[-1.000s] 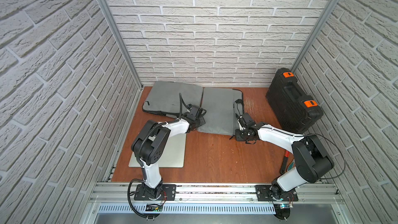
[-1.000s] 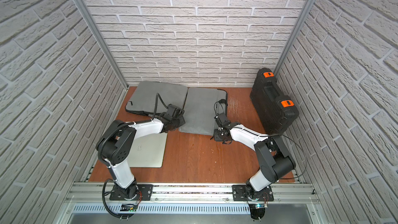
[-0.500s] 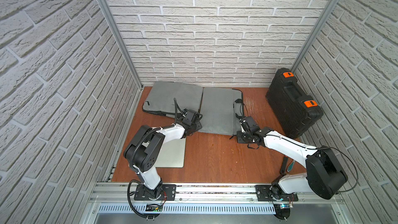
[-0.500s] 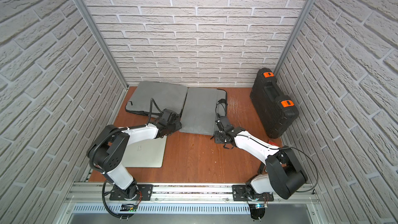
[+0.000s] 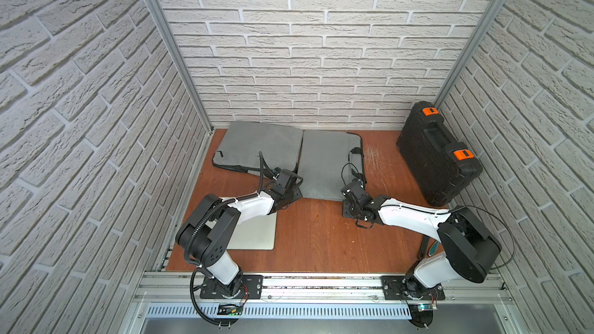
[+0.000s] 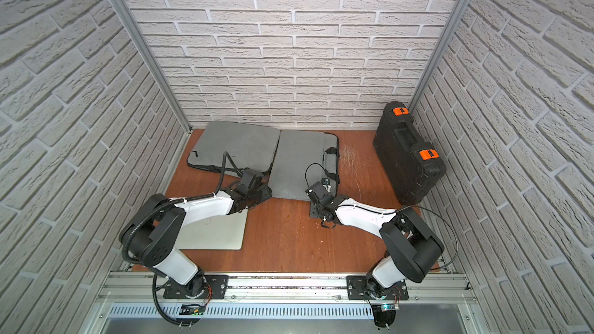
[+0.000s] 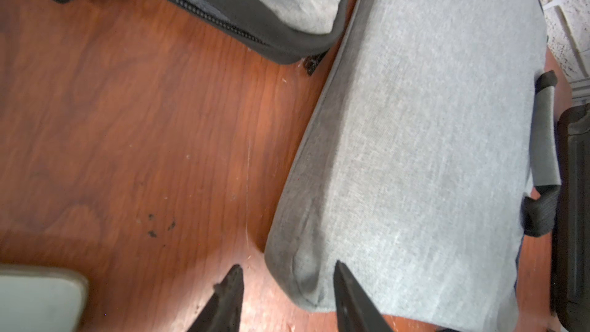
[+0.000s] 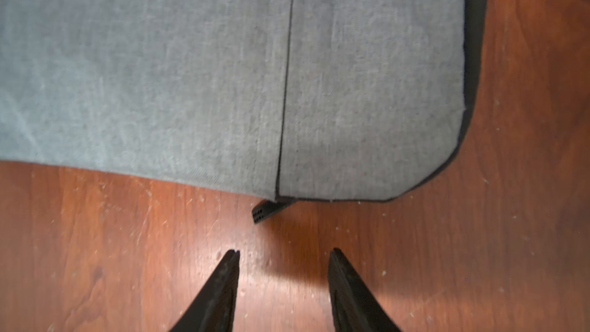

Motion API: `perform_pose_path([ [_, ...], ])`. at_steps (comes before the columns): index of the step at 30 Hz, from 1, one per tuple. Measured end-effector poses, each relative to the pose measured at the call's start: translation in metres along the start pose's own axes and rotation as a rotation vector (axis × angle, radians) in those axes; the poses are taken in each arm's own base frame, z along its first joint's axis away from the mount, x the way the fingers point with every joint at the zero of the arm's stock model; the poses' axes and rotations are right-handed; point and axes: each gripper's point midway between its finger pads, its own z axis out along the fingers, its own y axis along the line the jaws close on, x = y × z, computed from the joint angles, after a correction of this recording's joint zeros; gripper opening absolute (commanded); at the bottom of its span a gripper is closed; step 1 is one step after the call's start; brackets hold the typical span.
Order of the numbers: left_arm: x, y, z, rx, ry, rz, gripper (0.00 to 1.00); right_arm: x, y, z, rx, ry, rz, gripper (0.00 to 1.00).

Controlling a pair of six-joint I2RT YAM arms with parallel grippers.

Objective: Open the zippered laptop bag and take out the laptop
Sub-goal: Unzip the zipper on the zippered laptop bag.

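Observation:
The grey laptop bag lies unzipped and spread flat at the back, one half [image 5: 260, 144] [image 6: 238, 146] on the left and one half [image 5: 324, 162] [image 6: 299, 162] on the right. The silver laptop [image 5: 257, 232] [image 6: 215, 232] rests on the table in front of it, partly under my left arm. My left gripper [image 5: 292, 191] [image 7: 287, 271] is open at the right half's near left corner [image 7: 303, 269]; the laptop's corner [image 7: 38, 298] shows beside it. Over bare wood just short of the bag's near edge [image 8: 191, 75], my right gripper [image 5: 348, 205] [image 8: 282, 255] is open and empty. A black zipper tab [image 8: 268, 210] pokes out there.
A black tool case [image 5: 437, 152] [image 6: 408, 152] with orange latches stands against the right wall. Brick walls close in the left, back and right sides. A metal rail [image 5: 321, 284] carrying both arm bases runs along the front edge.
Both grippers have gone from shut to open. The left gripper has come toward the front a little, and the right gripper has drawn back off the bag's near edge. The laptop has stayed put.

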Motion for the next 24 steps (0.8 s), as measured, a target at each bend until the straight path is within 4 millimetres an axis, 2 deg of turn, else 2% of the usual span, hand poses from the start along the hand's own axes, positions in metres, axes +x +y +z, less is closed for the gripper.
perform_pose_path([
  [6,0.006,0.006,0.009,-0.024,0.019,0.003,0.47,-0.004,-0.002,0.008,0.025,-0.027,0.034,0.44],
  [12,0.006,0.004,0.014,-0.022,0.026,0.004,0.40,-0.005,-0.002,0.019,0.051,-0.033,0.043,0.42],
  [17,0.006,0.001,0.015,-0.013,0.028,0.003,0.33,-0.008,0.000,0.020,0.047,-0.046,0.055,0.39],
  [24,0.006,0.000,0.017,-0.004,0.026,0.002,0.28,-0.014,0.002,0.024,0.051,-0.069,0.061,0.35],
])
